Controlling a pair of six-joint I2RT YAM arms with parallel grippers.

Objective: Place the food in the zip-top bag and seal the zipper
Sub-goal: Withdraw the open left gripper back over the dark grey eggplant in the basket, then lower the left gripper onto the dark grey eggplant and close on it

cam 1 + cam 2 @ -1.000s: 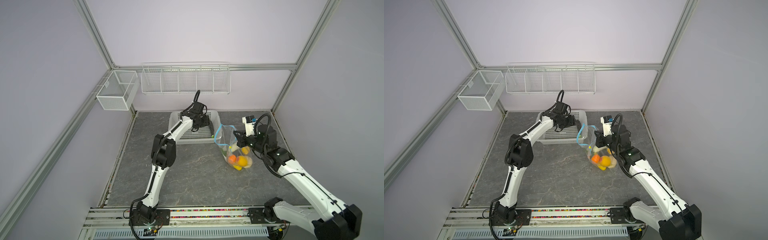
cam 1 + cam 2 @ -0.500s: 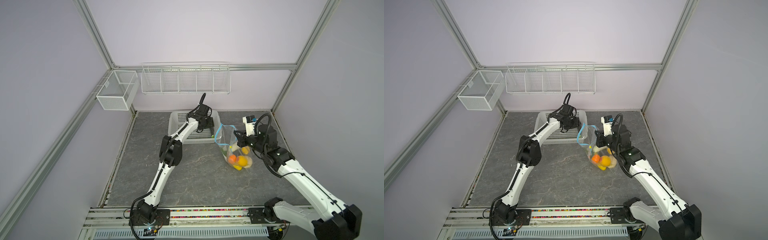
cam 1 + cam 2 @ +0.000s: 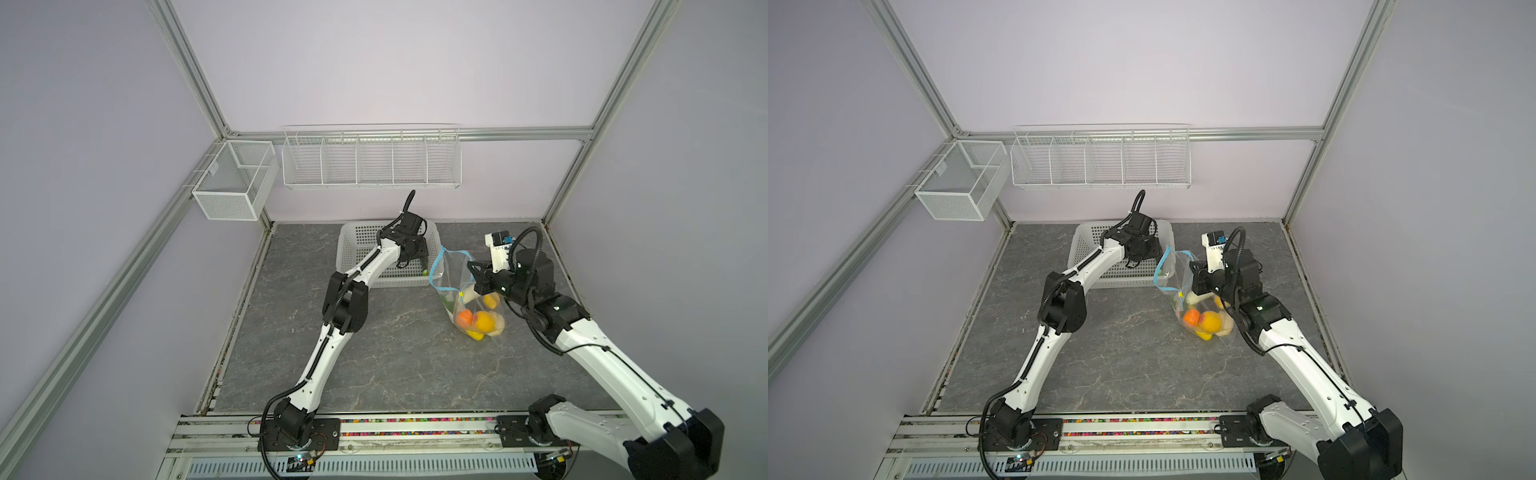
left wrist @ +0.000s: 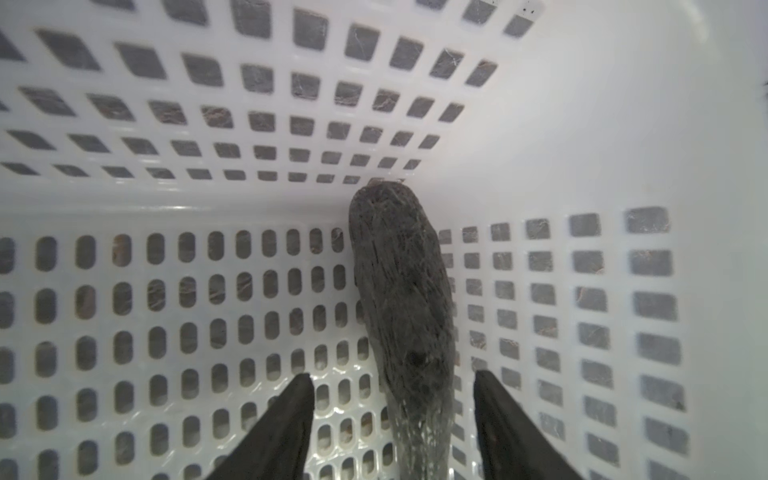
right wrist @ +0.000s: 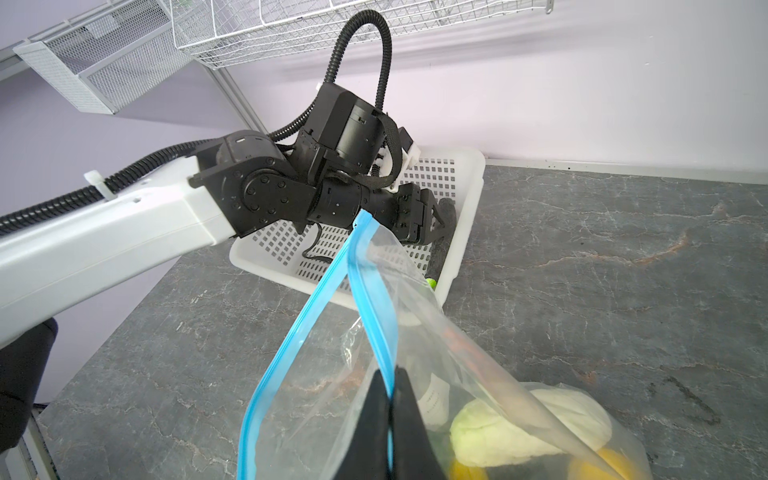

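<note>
In the left wrist view a dark, elongated piece of food [image 4: 399,282] lies in a corner of the white perforated basket [image 4: 174,208]. My left gripper [image 4: 392,378] is open around it, one finger on each side with gaps showing. In both top views this gripper [image 3: 422,261] reaches down into the basket's right end. The clear zip-top bag [image 3: 455,276] hangs open with orange, yellow and beige food [image 3: 478,322] in its bottom. My right gripper [image 5: 390,376] is shut on the bag's light-blue zipper [image 5: 370,299] strip. A yellow slider [image 3: 1180,294] sits lower on the strip.
A small green piece [image 5: 431,283] lies in the basket's near corner beside the bag. A white wire rack [image 3: 370,160] and a mesh box [image 3: 232,183] hang on the walls above the back of the grey table [image 3: 374,353].
My left arm has swung from the basket's middle to its right end and lowered over the dark piece, with its jaws narrowing. The right arm and bag have not moved.
</note>
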